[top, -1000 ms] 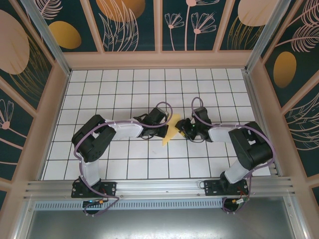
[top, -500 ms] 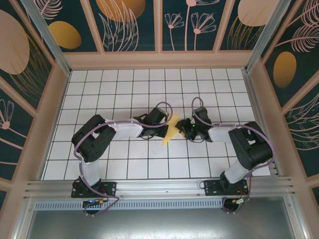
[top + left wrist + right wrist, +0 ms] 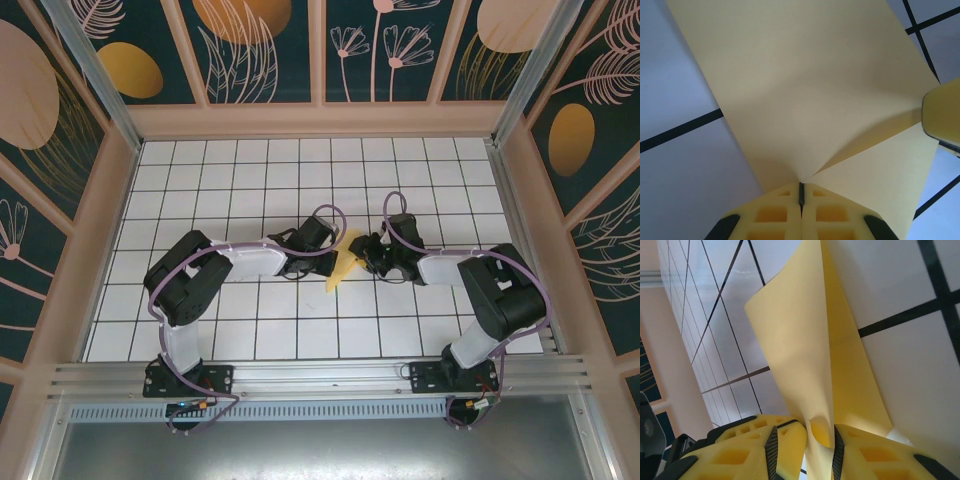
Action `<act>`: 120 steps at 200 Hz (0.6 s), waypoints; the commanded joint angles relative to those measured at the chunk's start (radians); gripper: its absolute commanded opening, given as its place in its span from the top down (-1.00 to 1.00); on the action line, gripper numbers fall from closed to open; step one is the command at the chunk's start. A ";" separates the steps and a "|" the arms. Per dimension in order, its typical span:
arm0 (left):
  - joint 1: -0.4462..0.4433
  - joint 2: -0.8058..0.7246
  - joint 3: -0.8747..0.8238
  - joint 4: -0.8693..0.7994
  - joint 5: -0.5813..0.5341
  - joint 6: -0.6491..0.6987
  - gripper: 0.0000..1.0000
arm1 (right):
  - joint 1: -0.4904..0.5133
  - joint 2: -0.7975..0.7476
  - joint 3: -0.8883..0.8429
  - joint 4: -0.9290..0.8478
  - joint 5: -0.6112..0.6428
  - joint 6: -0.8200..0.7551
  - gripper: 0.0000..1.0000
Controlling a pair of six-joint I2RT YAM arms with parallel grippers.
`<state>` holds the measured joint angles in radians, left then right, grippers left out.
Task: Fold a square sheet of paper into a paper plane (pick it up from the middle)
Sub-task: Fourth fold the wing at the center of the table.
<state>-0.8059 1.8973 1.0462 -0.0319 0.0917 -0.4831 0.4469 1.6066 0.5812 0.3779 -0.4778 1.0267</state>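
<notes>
Near the middle of the white grid table [image 3: 250, 190], the square sheet of paper [image 3: 343, 262] sits between both arms, partly folded and lifted. The left gripper [image 3: 801, 192] is closed tightly on one edge. The right gripper [image 3: 805, 440] is closing on the opposite, curled edge [image 3: 805, 370] between its yellow fingers [image 3: 867, 455].

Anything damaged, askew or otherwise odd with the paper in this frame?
No tears visible. The square sheet of paper is bowed and buckled between the two claws rather than lying flat. The left claw pinches one edge shut, with a crease radiating from it; the right claw has paper between its fingers.
</notes>
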 commanded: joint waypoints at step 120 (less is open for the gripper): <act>-0.001 -0.242 -0.124 0.037 -0.109 -0.069 0.56 | 0.026 0.136 0.086 0.021 -0.185 -0.347 0.86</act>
<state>-0.8059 1.7504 0.9878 -0.0341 0.0040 -0.5220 0.4648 1.7203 0.6434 0.3855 -0.6353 0.6998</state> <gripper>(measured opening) 0.182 0.103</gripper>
